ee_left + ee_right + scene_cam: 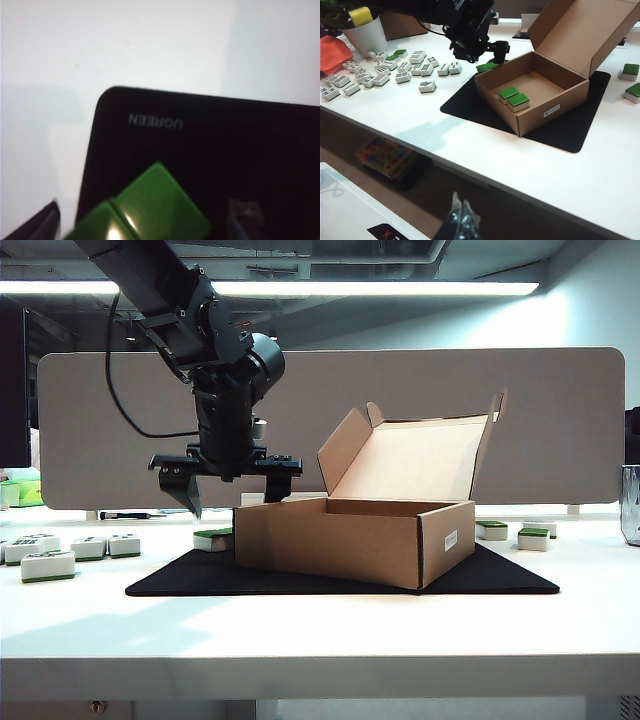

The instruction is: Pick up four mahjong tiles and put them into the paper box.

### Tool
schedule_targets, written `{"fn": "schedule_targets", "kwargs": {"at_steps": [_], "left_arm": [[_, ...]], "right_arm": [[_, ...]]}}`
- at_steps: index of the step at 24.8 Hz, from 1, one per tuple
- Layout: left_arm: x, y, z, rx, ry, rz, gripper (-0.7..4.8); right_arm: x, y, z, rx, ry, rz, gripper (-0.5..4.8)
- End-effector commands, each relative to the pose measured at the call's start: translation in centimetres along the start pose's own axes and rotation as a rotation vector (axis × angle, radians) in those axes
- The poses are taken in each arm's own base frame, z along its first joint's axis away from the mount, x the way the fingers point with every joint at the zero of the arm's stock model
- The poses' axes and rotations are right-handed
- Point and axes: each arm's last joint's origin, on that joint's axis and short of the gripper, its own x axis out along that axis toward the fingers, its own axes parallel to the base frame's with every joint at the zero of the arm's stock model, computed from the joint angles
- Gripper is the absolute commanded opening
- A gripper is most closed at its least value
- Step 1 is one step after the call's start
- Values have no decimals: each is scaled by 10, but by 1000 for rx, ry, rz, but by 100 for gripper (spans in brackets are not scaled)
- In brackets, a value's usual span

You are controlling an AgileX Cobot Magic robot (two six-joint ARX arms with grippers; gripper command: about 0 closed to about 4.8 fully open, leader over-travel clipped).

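The right gripper (461, 220) sits low at the near edge of its own wrist view, off the table (320, 630) and well away from the work. Its fingers are pressed together, so it is shut. It holds nothing that can be seen.

On the table lies a black mat (500, 575), and on the mat stands the box (350, 540) with its lid up. Inside the box, near the front wall, two tiles (515, 96) lie side by side, touching, green face up.

Just beside the box, at its far left corner, two more green tiles (486, 66) lie together on the mat. The left wrist view shows this pair (145, 207) close below the camera, touching each other, near the mat corner.

The left gripper (228, 490) hangs above this pair, beside the box, pointing down. Its jaws stand wide open and are empty.

Farther left on the table many loose tiles (385, 70) are scattered, near a white cup (365, 35). On the other side of the box a few tiles (525, 535) lie apart.
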Motion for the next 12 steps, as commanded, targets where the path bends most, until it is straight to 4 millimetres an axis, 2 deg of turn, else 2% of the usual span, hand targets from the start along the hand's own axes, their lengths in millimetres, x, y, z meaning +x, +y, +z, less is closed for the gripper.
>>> {"fn": "schedule_targets", "kwargs": {"at_steps": [1,6,9,12], "left_arm": [[0,-1,-2,233,20,-24,431],[3,1,0,282,39,-141,431],[4,6,1,286,42,-134,431],[-5,18,7,307,64,-118,431]], "right_arm": [[-2,1,0,-17,-26,0,-1],[-2,1,0,-17,-26,0,-1],[-2,1,0,-17,-25,0,-1],[-2,1,0,-17,-25,0,-1]]}}
